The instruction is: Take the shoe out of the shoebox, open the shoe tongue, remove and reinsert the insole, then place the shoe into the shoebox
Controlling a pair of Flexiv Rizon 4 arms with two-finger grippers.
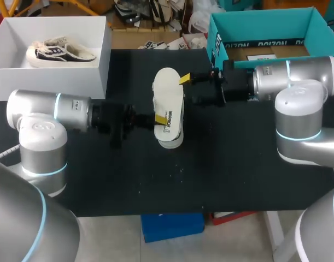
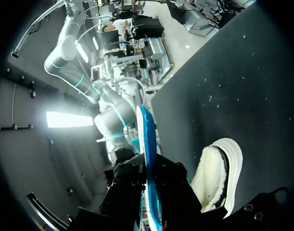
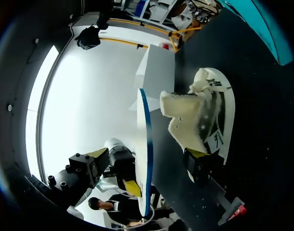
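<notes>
The left arm (image 1: 52, 109) is entered from the left side and is laid out level above the table, with the forearm and wrist directed toward the middle. The left gripper (image 1: 154, 120) is closed: its fingers are pressed from two sides on the end of the insole (image 1: 168, 93) nearer the robot. In the left wrist view, the black finger bodies are seen tight against both faces of the sheet.

The right arm (image 1: 298, 82) is entered from the right side, is likewise held level, and is pointed toward the left arm. The right gripper (image 1: 189, 90) is held with its fingers spread wide. In the right wrist view, the two yellow tips are shown well apart, with the insole's far end between them.
</notes>
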